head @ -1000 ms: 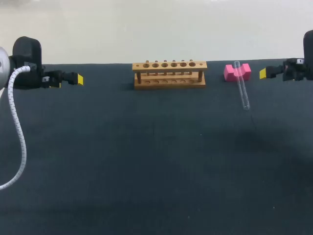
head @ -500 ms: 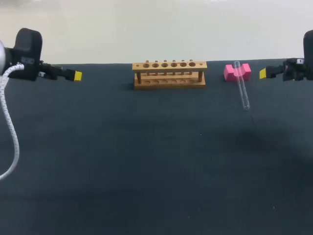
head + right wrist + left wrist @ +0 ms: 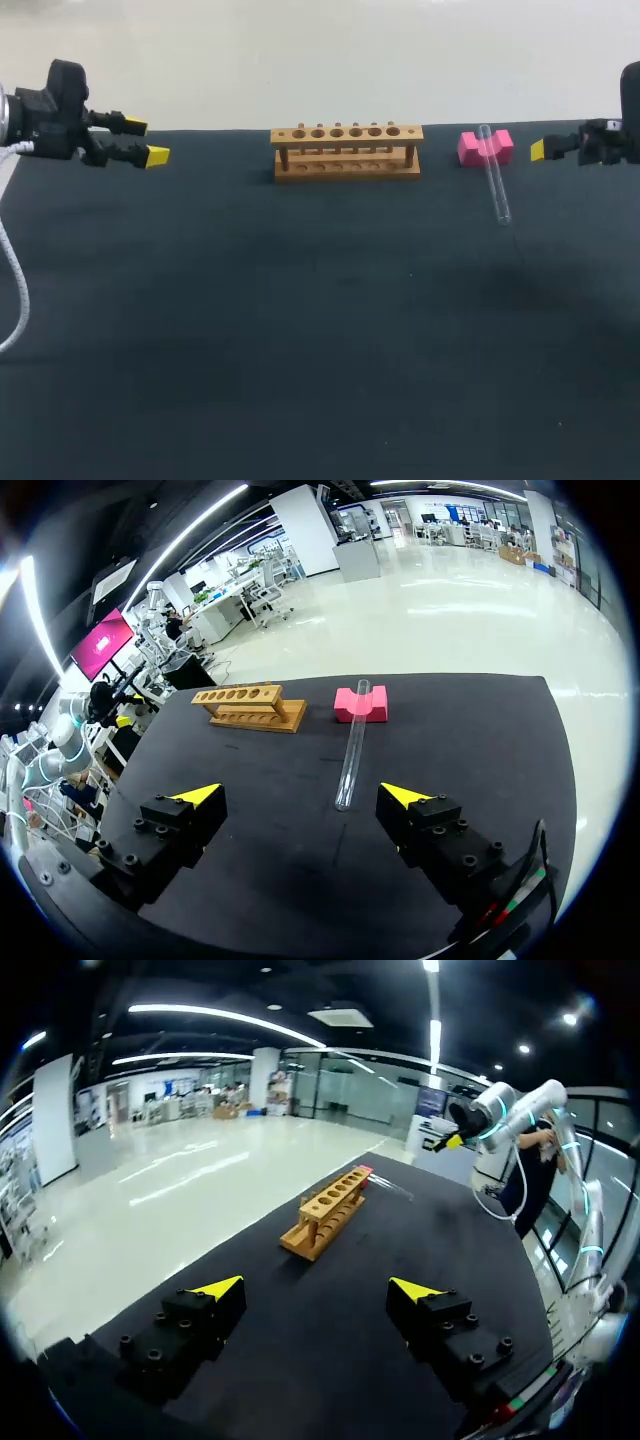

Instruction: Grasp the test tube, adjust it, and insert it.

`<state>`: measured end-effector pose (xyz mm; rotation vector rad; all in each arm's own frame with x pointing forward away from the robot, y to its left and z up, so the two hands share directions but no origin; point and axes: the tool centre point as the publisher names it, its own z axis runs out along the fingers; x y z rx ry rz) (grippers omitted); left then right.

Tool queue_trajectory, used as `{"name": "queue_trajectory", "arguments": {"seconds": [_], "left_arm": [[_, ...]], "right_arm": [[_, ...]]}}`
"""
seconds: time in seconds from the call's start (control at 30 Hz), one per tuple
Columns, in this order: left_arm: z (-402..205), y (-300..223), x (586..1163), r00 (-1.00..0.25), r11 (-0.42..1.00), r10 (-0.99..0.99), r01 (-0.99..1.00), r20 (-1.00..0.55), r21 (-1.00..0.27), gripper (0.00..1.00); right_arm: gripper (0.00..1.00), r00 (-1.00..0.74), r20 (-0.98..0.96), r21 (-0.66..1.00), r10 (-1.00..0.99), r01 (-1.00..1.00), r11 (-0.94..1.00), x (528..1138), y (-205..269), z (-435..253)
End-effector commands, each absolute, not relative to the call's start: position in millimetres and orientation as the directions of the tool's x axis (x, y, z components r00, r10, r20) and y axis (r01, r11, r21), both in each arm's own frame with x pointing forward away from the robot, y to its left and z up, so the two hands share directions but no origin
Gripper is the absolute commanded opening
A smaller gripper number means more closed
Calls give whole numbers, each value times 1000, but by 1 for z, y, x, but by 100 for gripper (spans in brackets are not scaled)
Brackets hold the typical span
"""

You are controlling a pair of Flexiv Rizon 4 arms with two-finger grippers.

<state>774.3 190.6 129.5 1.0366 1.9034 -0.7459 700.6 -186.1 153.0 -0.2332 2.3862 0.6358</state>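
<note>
A clear glass test tube [image 3: 497, 188] lies on the dark table at the back right, its far end propped in a notched pink block [image 3: 472, 148]. The wooden rack [image 3: 347, 152] with a row of holes stands at the back middle. My right gripper [image 3: 540, 150] hovers just right of the pink block, open and holding nothing. In its wrist view the right gripper [image 3: 300, 794] has the test tube [image 3: 351, 752] ahead of it, between the lines of its fingers. My left gripper [image 3: 146, 141] is open at the far left; ahead of this gripper [image 3: 318, 1288] stands the rack [image 3: 330, 1210].
The dark table [image 3: 320, 330] stretches wide in front of the rack. A white cable [image 3: 12, 290] hangs from my left arm at the table's left edge.
My left wrist has turned and moved a little, so both its yellow tips now show apart. The cable has swung left. The right arm, tube and rack have not moved.
</note>
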Motion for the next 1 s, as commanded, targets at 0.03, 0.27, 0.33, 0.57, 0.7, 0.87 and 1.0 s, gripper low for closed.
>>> {"name": "queue_trajectory", "arguments": {"seconds": [0.03,0.27,0.33,0.57,0.7,0.87,1.0], "left_arm": [[117,186,794,-270,252,308,948,-912,-195,100],[109,172,810,-231,214,314,962,-921,-168,100],[108,168,815,-239,212,310,961,-920,-178,100],[101,153,827,-231,218,315,962,-921,-166,100],[98,147,829,-217,222,325,964,-921,-148,100],[97,145,826,-200,214,329,968,-923,-133,100],[97,145,826,-200,214,329,968,-923,-133,100]], "right_arm": [[100,-773,-635,383,-5,-320,866,701,-186,153],[100,-773,-635,383,-5,-320,866,701,-186,153],[100,-773,-635,383,-5,-320,866,701,-186,153],[100,-773,-635,383,-5,-320,866,701,-186,153],[100,-773,-635,383,-5,-320,866,701,-186,153],[100,-773,-635,383,-5,-320,866,701,-186,153],[100,-773,-635,383,-5,-320,866,701,-186,153]]}}
